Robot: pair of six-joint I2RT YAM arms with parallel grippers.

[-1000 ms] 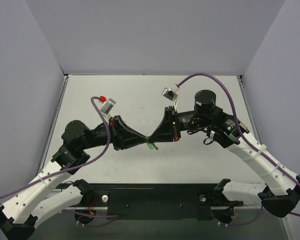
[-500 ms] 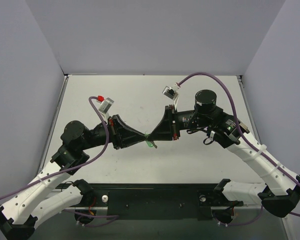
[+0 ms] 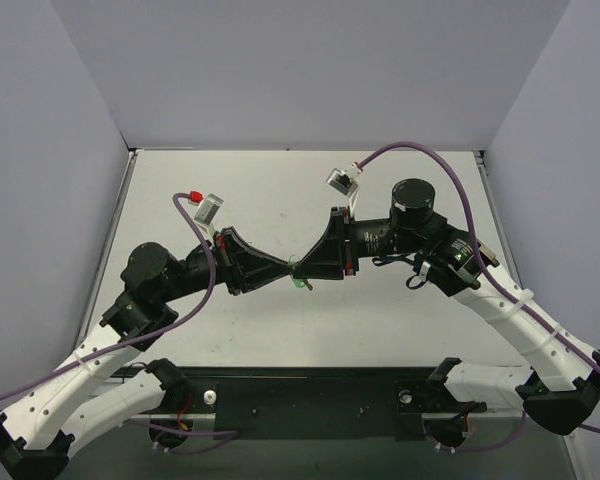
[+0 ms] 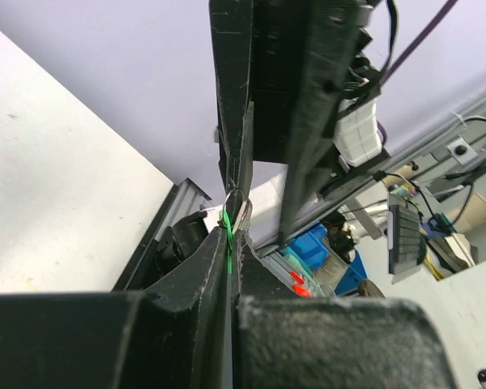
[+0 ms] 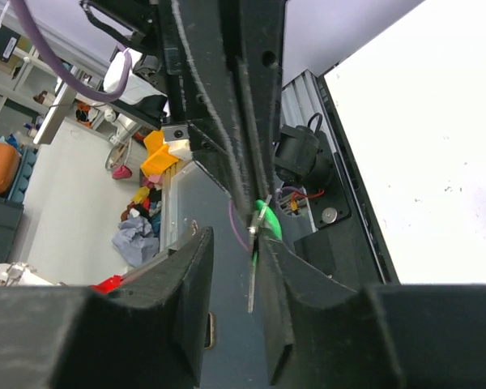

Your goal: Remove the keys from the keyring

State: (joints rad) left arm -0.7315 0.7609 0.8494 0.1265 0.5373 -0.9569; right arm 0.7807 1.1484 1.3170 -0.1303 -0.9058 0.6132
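Both grippers meet tip to tip above the middle of the table. My left gripper is shut on the keyring, a bright green tag, seen edge-on between its fingers in the left wrist view. The silver-grey key hangs edge-on from the tag, close beside one finger of my right gripper. The right gripper is slightly open, its jaws standing on either side of the key with a narrow gap. A sliver of silver metal shows at the left fingertips.
The white table is closed in by grey walls on three sides. A black base bar runs along the near edge. Purple cables loop above both arms.
Both grippers, still tip to tip with the green tag between them, have shifted slightly toward the back of the table. The left wrist has turned a little.
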